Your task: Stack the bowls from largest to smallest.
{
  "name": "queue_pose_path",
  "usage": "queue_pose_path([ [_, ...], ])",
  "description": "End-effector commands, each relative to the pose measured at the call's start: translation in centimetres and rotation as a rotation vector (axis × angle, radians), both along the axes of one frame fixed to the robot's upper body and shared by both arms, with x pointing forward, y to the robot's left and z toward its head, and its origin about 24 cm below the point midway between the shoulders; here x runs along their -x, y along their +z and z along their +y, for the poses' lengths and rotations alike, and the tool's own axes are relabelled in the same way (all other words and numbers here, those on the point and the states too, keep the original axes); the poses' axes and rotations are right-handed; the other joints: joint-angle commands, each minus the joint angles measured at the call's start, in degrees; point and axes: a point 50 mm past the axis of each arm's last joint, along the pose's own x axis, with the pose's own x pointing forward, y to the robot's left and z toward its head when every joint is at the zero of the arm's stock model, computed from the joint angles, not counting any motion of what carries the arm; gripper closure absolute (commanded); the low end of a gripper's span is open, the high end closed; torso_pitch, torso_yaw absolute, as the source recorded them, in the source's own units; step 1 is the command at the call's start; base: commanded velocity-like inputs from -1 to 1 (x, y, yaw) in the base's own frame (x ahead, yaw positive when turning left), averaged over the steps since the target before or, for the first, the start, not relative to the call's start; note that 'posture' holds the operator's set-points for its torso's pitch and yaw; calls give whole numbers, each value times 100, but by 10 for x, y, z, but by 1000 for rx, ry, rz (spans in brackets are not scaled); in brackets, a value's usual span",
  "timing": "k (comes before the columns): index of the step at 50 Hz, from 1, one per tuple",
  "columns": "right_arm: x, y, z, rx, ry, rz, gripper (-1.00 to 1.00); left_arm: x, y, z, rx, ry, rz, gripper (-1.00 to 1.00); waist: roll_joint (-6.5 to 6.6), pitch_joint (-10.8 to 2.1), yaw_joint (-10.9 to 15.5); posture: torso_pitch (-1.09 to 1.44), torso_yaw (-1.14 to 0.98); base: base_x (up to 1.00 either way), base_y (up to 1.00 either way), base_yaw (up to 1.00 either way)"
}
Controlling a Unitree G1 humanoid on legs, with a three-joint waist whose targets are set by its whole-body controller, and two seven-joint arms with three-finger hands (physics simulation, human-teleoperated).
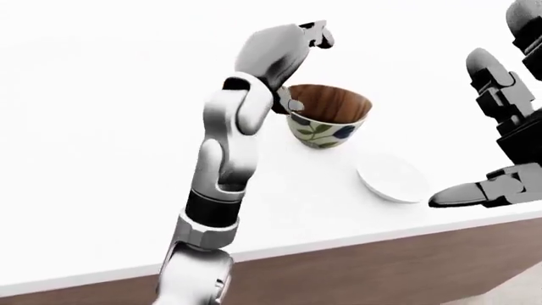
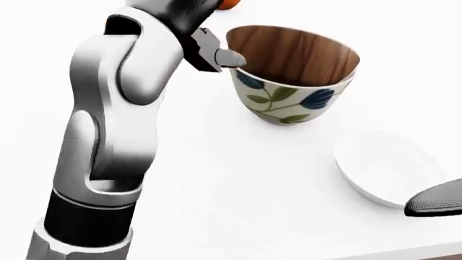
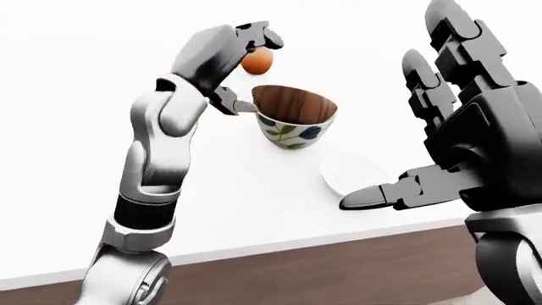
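Here the wooden bowl (image 2: 296,51) sits nested inside the floral bowl (image 2: 285,103) on the white tabletop (image 2: 231,184); the left hand (image 3: 246,70) hovers just beside their rim, fingers spread, gripping nothing; the white bowl (image 2: 386,168) lies near, toward the head view's right; the right hand (image 3: 449,140) is raised beside it, fingers wide; an orange (image 3: 257,61) rests beyond

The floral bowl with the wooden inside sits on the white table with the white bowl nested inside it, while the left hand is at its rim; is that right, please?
Not quite. The white bowl is not nested: in the head view it lies on the white table by itself, lower right of the floral bowl. The rest holds: the left hand is at that bowl's rim.
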Motion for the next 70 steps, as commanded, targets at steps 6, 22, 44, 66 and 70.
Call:
queue_pose_path([
  [6,4,5,3,178,-4,-18,-100,17,5,25,63,-24,29,-56,18,-70,13,-27,0,0,0,0],
  [22,-23,-17,9,507,-116,116,-100,23,-25,51,111,-3,125,-99,142,-158,9,-27,0,0,0,0],
  [44,-48,-42,0,781,-256,286,-100,26,-33,71,144,43,146,-100,376,-297,-87,-27,0,0,0,0],
  [66,-93,-73,6,881,-240,434,-80,24,-37,78,156,49,145,-100,415,-352,-106,-27,0,0,0,0],
  [70,-99,-73,5,889,-240,456,-75,25,-36,78,158,52,144,-100,423,-358,-110,-27,0,0,0,0],
])
